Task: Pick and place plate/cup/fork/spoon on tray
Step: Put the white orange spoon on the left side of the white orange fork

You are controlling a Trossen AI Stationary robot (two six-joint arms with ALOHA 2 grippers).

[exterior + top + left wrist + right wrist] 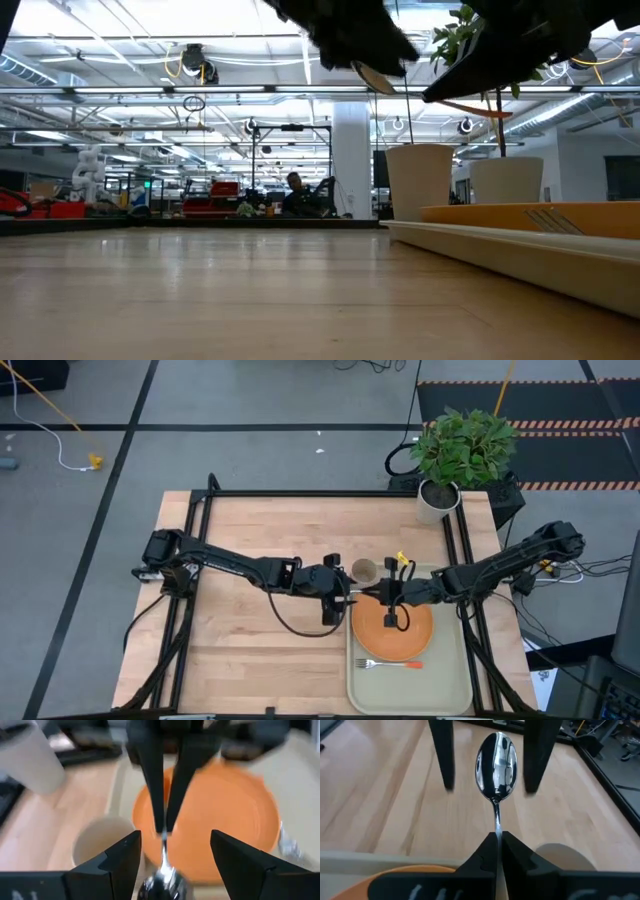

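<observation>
The right gripper (pixel 496 840) pinches the small silver round-bowled spoon (pixel 496 765) by its stem, bowl pointing straight out between the left gripper's (pixel 172 852) spread fingers.

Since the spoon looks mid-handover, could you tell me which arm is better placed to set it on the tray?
Right: the right gripper is shut on the spoon beside the tray, while the left gripper is open.
</observation>
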